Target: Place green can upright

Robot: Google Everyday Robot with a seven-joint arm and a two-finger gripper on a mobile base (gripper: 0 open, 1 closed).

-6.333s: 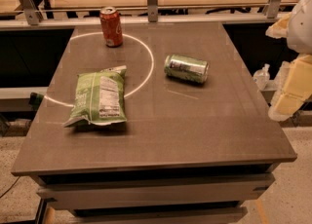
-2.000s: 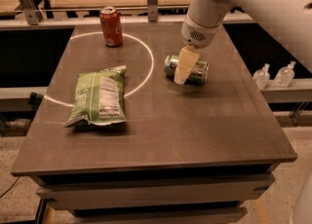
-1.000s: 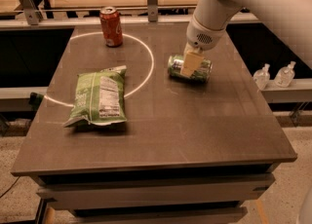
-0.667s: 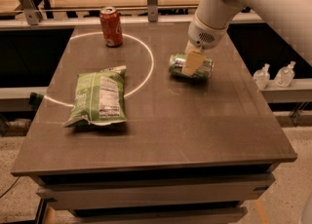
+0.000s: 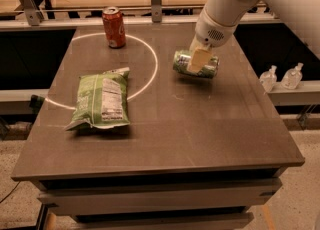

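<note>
The green can (image 5: 182, 62) lies on its side at the back right of the table (image 5: 200, 134), its silver end facing left. My gripper (image 5: 196, 64) comes down from the upper right and is shut across the can's middle. One cream finger (image 5: 199, 59) shows in front of the can. The can seems to be held just above the table top, with a shadow under it.
A red soda can (image 5: 114, 27) stands upright at the back left. A flat green chip bag (image 5: 100, 99) lies at the left middle. A white circle line (image 5: 152, 74) is marked on the table. Two small bottles (image 5: 270, 78) stand on a ledge to the right.
My gripper has closed across the green can, which now sits slightly higher than before. The red can and the chip bag have not moved.
</note>
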